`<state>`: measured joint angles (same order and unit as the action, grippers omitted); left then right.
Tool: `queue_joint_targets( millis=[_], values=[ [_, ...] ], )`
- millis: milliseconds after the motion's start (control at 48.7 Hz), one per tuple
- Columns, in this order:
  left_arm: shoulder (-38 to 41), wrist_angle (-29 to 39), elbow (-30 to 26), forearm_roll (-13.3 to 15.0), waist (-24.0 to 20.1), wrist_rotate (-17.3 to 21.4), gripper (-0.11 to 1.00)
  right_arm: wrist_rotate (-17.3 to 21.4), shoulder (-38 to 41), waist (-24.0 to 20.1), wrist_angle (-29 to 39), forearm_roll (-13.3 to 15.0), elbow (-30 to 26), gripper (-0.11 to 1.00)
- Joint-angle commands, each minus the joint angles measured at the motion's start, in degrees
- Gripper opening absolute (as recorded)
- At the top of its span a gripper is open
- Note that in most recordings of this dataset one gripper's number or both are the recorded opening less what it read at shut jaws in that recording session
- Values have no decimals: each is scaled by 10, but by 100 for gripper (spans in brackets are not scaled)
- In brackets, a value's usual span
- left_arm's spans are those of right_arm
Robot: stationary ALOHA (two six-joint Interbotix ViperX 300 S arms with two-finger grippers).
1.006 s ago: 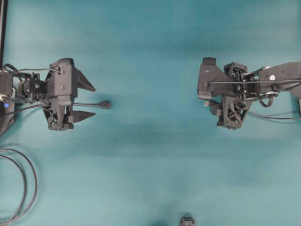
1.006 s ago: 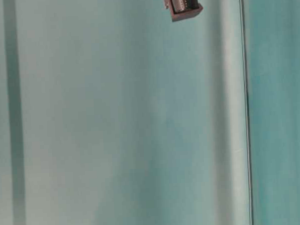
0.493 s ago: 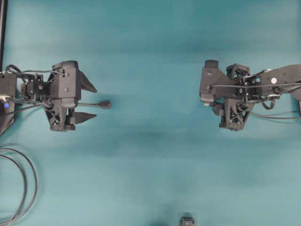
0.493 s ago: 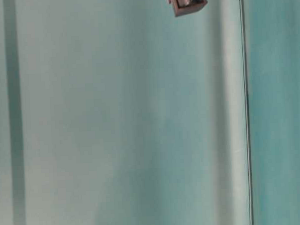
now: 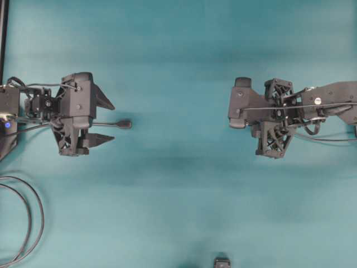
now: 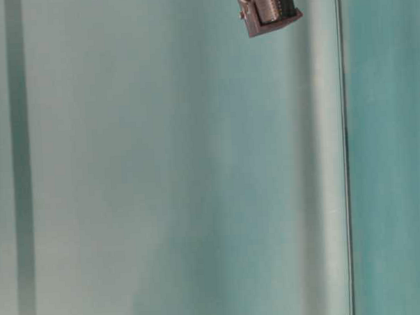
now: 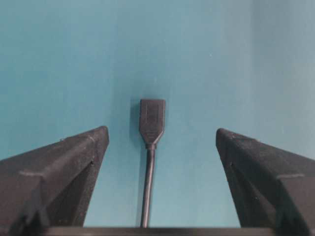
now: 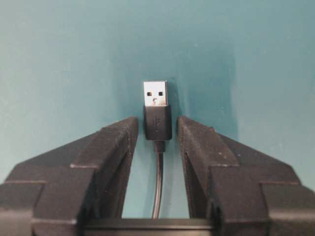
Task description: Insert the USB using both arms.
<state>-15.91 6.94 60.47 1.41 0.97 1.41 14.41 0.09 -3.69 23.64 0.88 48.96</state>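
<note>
Between the narrowed jaws of the right gripper (image 8: 155,130), not visibly clamped, the thin dark-grey USB cable's silver-tipped plug (image 8: 157,110) points toward twelve o'clock on the teal worktop (image 8: 59,59); light and stiff, it probably wants gripping by its dark housing, while the left gripper (image 7: 162,142) gapes wide around the all-dark socket (image 7: 151,120).

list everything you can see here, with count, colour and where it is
USB: one, dark body with silver tip, lying between the right gripper's fingers, a thin gap showing on each side
socket cable: one, all dark, lying between the left gripper's wide-apart fingers, touching neither
cable coil: one, dark, looped at the lower left edge of the overhead view
small dark object: one, bottom edge of the overhead view, too cut off to identify
table: one, teal surface
left gripper: one, black, left side, open
right gripper: one, black, right side, fingers nearly closed around the USB
</note>
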Motion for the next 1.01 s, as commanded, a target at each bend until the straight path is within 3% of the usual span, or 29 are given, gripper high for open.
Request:
queue_joint_targets(
  millis=[0, 267, 657, 780, 985],
  values=[
    [-3, 3, -11, -2, 3, 6, 93, 2, 16, -7, 5, -1, -2, 34],
    [11, 19, -11, -2, 2, 6, 83, 10, 16, -7, 19, -1, -4, 34],
    [76, 33, -54, -4, -2, 12, 82, 12, -7, -7, 20, -1, -16, 34],
    [85, 33, -61, -4, -3, 22, 82, 12, -15, -7, 20, -1, -16, 18],
    [98, 33, -65, -4, -4, 25, 81, 12, -19, -6, 20, -1, -15, 18]
  ],
)
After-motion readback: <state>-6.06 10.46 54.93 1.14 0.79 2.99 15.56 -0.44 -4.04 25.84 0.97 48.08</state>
